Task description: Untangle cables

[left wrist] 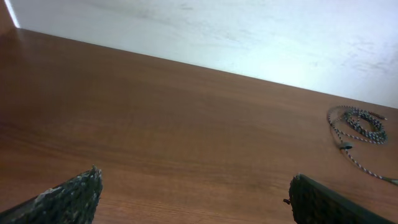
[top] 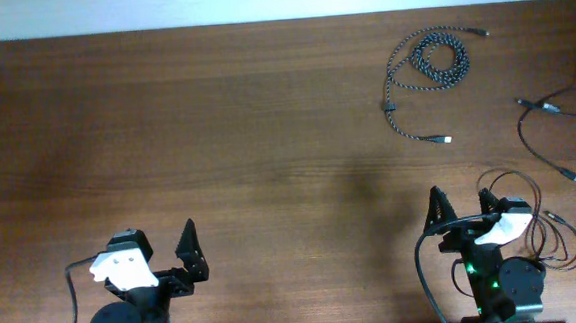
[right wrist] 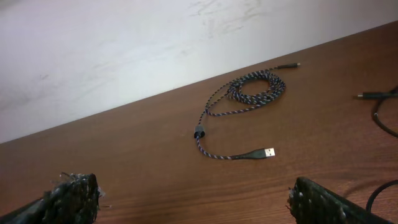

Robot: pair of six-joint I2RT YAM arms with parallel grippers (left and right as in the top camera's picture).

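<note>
A black-and-white speckled braided cable (top: 437, 60) lies coiled at the far right of the table, its plug end (top: 446, 140) stretched toward the front. It also shows in the right wrist view (right wrist: 255, 90) and small in the left wrist view (left wrist: 364, 124). A thin black cable (top: 551, 115) lies by itself further right, also at the right edge of the right wrist view (right wrist: 380, 109). Another thin black cable (top: 536, 206) loops beside the right arm. My left gripper (top: 163, 244) is open and empty at the front left. My right gripper (top: 464, 206) is open and empty at the front right, well short of the braided cable.
The wooden table (top: 215, 116) ends at a white wall (right wrist: 124, 50) along the far side. Thicker black cords (top: 73, 295) run from the arm bases at the front edge.
</note>
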